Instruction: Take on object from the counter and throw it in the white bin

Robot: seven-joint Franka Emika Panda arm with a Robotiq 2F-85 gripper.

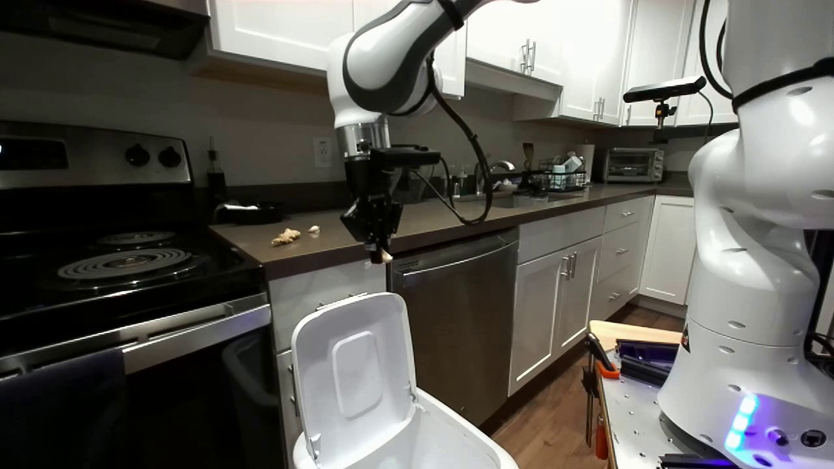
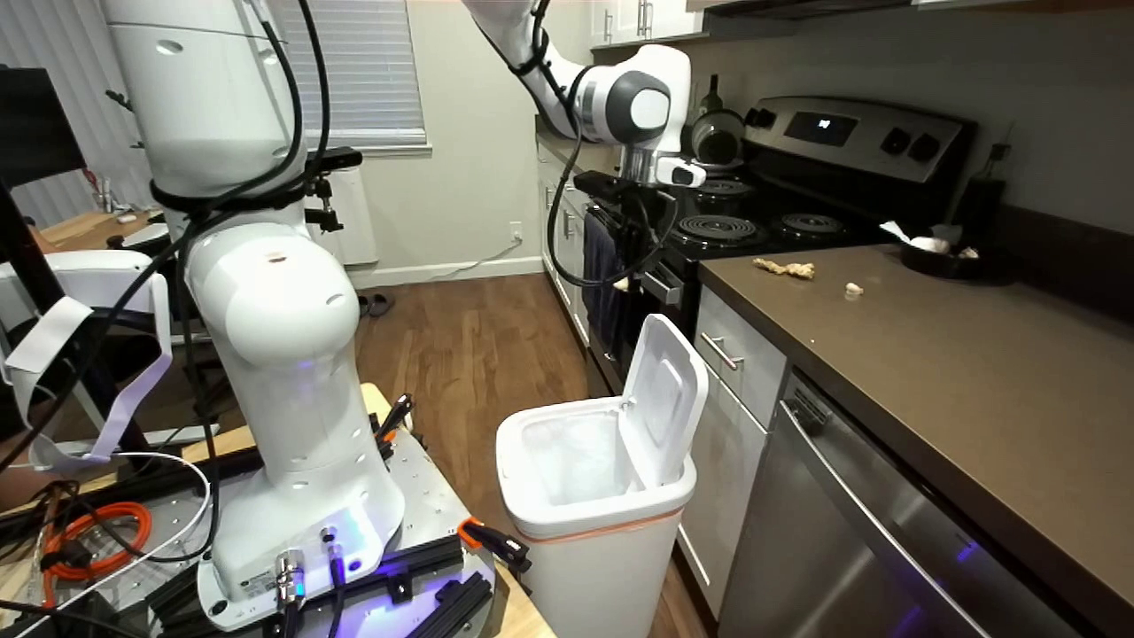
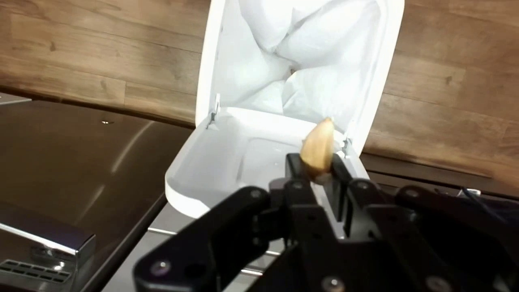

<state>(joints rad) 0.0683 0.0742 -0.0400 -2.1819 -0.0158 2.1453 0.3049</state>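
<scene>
In an exterior view, a robot arm (image 1: 391,65) suspends a pale clove-like piece (image 1: 386,257), pinched in its jaws, above the raised lid (image 1: 355,371) of a white bin (image 1: 475,435); the height appears chosen to clear that lid. A knobby ginger-like root (image 1: 285,237) and a small whitish bit (image 1: 314,229) lie near each other on the countertop (image 1: 329,241), a smooth brown surface with a dull sheen running right and far past a steel dishwasher (image 1: 456,319) toward a toaster oven (image 1: 633,165). A black coil stove (image 1: 150,286) stands at left.

In an exterior view, the bin stands between the robot's stand (image 2: 434,487) and white cabinets (image 2: 722,478), a spot likely picked so the arm can reach both countertop and opening. Wood floor (image 2: 469,337) stretches to the far wall, below a window with blinds (image 2: 368,71).

In the wrist view, the jaws press the piece from both sides near its base, pointed end jutting free, a hold that should let it drop cleanly. Beyond the lid gapes a white liner (image 3: 320,44), seemingly ready to catch it. Whether the piece hangs squarely over the opening cannot be told; a shift that way may be needed before release.
</scene>
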